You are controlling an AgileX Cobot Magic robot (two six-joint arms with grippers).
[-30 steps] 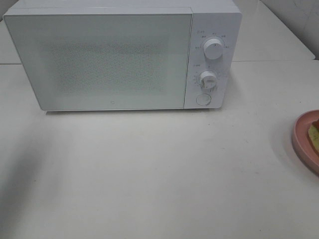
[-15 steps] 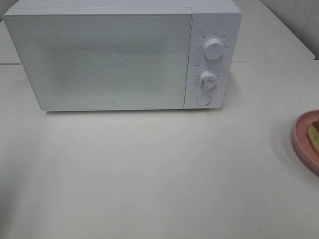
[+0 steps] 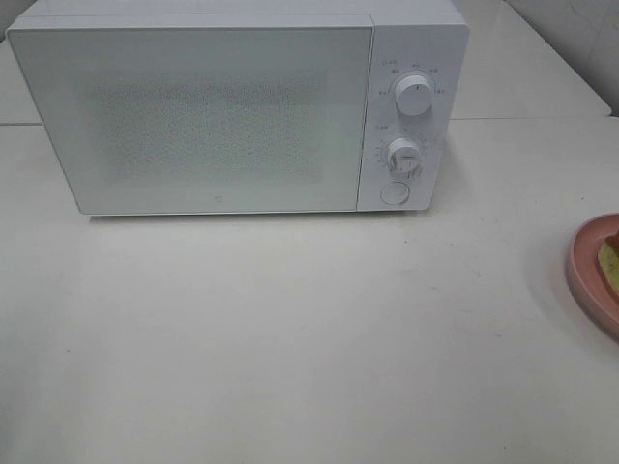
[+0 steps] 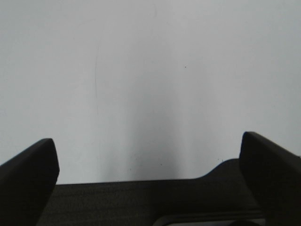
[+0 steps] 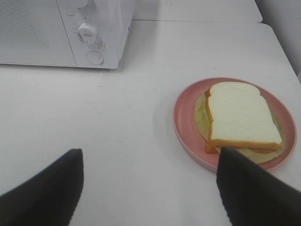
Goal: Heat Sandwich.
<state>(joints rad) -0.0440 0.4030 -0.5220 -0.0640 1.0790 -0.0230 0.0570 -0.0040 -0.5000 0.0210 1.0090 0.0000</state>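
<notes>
Left fingers (image 4: 28,181): spread wide apart, nothing between them, touching nothing; only bare white tabletop (image 4: 150,70) shows beyond the tips.
Left gripper (image 4: 150,181): seen only in its own wrist view, not in the high view.
Right fingers (image 5: 44,190): well apart, holding nothing; both dark tips hang above the tabletop, one of them overlapping the near rim of the plate in the wrist view, though contact cannot be told.
Right gripper (image 5: 148,188): also outside the high view.
Sandwich (image 5: 240,115): white bread with tan crust, lying flat on the pink plate (image 5: 183,120), yellow-green filling showing at its edges; not gripped.
Plate position: on the tabletop, well apart from the microwave, at the right edge of the high view, where only part of it shows.
Microwave (image 3: 213,116): white, door closed, standing at the back of the tabletop.
Controls: two round knobs (image 3: 413,95) above a round button (image 3: 394,193) on the right panel.
</notes>
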